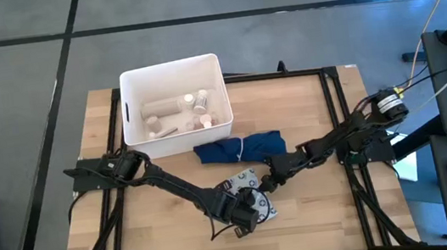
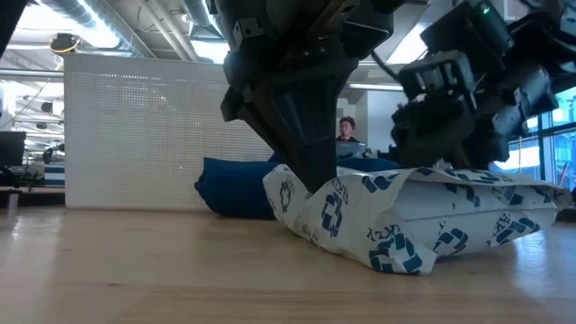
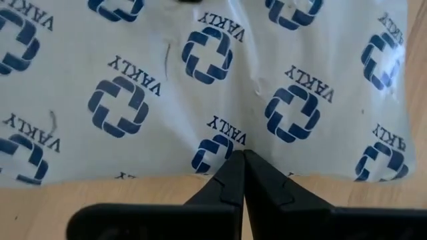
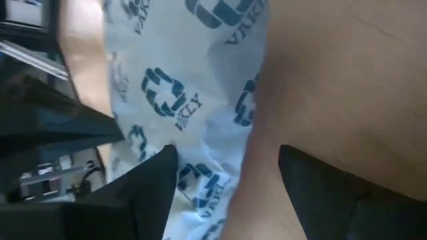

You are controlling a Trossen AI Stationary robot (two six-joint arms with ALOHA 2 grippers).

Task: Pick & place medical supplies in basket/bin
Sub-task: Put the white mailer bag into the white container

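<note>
A white soft packet printed with blue cross marks (image 1: 242,182) lies on the wooden table, near its middle front. My left gripper (image 3: 241,157) is shut on the packet's near edge. My right gripper (image 4: 227,170) stands open at the packet's far side, one finger over the packet and one over bare wood. The white bin (image 1: 132,110) stands at the far left of the table. Gauze rolls and small vials (image 1: 195,103) lie inside it. My left gripper pinches the packet's near edge (image 3: 223,148) between its two fingers. The fingers come steeply from above, slanting from the table's left side. Creases in the wrapper run toward the fingertips (image 2: 317,184). The rest of the packet lies on the table (image 2: 468,220). I cannot tell whether my right gripper touches the packet.
A crumpled dark blue cloth (image 1: 239,147) lies just beyond the packet, between it and the bin. Black frame rails (image 1: 336,103) run along the table's sides. Bare wood (image 1: 169,234) shows at the near left. A person (image 2: 346,135) sits in the room behind.
</note>
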